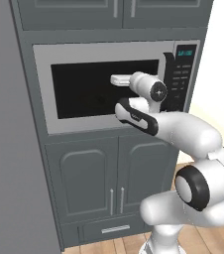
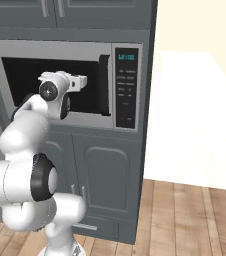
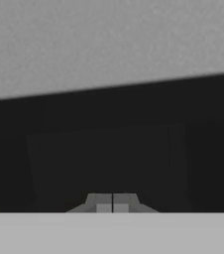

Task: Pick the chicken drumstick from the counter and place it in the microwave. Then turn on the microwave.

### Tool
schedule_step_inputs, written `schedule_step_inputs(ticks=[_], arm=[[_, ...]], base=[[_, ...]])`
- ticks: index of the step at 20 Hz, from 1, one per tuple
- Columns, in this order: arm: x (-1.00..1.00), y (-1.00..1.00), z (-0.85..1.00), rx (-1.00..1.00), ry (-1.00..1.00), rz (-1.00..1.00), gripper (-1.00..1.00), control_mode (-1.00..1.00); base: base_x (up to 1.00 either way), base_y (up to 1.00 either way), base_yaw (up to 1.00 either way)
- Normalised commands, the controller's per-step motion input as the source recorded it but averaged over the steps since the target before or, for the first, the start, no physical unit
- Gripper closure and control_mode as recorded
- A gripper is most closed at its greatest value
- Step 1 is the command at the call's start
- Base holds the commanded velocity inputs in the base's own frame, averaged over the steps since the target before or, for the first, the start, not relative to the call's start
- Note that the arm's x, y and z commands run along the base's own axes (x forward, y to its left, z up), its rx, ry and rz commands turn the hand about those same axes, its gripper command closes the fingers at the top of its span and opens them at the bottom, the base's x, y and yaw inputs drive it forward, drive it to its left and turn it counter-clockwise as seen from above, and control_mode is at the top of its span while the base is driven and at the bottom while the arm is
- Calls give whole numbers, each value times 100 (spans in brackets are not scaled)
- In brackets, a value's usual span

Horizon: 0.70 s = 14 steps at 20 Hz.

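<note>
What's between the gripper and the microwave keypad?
The dark curved door handle stands between the gripper and the keypad of the microwave, as the right base view shows. The fingers are shut and empty.

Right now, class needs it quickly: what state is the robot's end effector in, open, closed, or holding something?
End effector: closed, fingertips together with nothing between them, facing the dark window of the microwave.

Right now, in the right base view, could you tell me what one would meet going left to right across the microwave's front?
Black window → tool → door handle → keypad
</note>
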Motion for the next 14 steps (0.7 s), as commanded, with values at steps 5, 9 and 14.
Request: schedule_step_inputs(ticks=[5, 9, 14], arm=[[30, -1, 0, 0, 0, 0, 100, -100], [36, -3, 0, 0, 0, 0, 100, -100], [-72, -1, 67, 0, -5, 0, 100, -100]], base=[[0, 0, 0], [0, 0, 0], [0, 0, 0]])
